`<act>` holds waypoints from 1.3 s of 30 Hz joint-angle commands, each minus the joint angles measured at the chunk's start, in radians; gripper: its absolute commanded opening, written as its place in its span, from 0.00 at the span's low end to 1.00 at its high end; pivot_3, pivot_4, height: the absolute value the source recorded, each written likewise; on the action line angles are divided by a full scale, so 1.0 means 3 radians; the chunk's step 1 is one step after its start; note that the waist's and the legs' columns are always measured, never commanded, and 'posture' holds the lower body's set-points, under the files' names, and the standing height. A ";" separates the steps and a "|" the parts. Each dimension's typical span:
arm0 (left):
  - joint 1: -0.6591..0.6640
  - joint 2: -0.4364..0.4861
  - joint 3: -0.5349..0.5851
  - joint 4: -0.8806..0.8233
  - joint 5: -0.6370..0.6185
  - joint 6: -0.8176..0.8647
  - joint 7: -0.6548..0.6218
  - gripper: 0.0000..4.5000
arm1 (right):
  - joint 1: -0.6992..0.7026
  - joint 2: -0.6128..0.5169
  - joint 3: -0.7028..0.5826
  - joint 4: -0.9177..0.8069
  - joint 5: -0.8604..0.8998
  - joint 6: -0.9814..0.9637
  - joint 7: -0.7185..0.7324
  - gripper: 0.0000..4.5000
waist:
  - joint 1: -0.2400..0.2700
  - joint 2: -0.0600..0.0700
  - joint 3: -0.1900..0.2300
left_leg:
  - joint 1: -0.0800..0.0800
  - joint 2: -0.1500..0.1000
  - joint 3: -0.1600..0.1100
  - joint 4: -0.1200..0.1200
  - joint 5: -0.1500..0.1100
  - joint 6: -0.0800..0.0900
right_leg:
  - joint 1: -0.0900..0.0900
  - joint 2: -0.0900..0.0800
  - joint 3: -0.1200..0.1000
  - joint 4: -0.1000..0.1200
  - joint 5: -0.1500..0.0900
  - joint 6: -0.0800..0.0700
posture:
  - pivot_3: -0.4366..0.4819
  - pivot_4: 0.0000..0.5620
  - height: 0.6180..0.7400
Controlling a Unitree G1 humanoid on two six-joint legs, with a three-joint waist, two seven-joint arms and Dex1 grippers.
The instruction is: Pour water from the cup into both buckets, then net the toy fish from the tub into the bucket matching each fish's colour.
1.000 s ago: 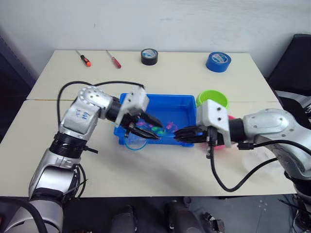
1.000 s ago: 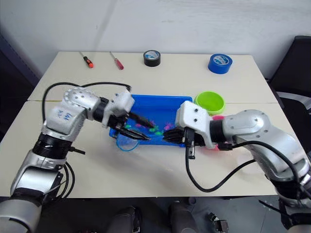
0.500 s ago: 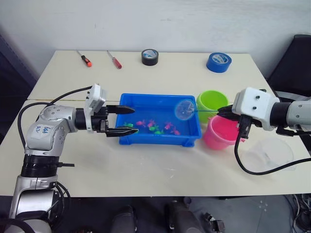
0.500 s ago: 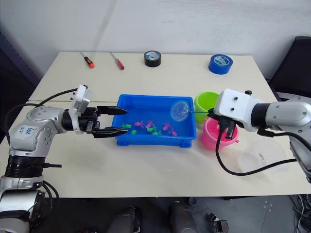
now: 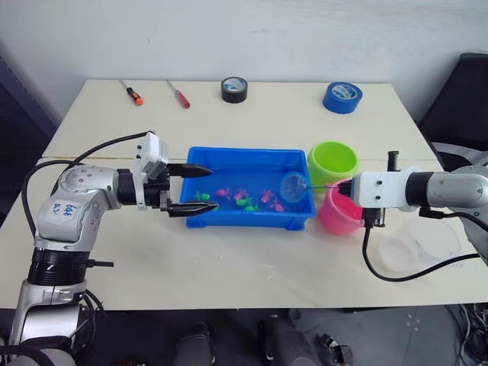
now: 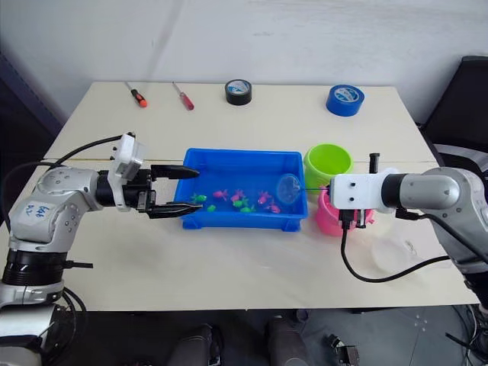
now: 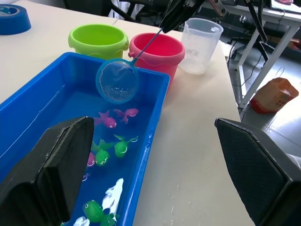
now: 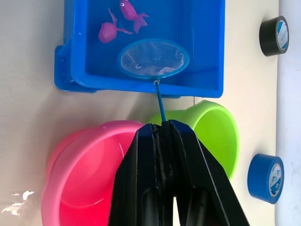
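Evidently to scoop fish, the right gripper [image 8: 162,127] pinches the net [image 8: 153,58] handle, hoop poised over the tub [image 5: 229,157]; the left gripper [image 5: 191,189] gapes empty.

Cream table [image 5: 267,122], white wall [image 5: 229,34], perhaps a chair [image 5: 461,91].

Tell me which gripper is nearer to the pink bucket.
The right gripper: it hangs just above the pink bucket, holding the net. The left gripper is at the far end of the tub, jaws open.
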 commanded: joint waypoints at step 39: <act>0.0037 0.0115 0.0012 0.0004 -0.0022 -0.0150 -0.0002 1.00 | 0.0386 0.0815 -0.0859 -0.0530 0.1392 0.1841 -0.0087 0.00 | 0.0008 0.0000 0.0000 | 0.0001 0.0000 0.0000 0.0001 0.0000 -0.0001 | 0.0001 0.0001 -0.0001 0.0002 0.0000 0.0000 | 0.48 0.27 1.00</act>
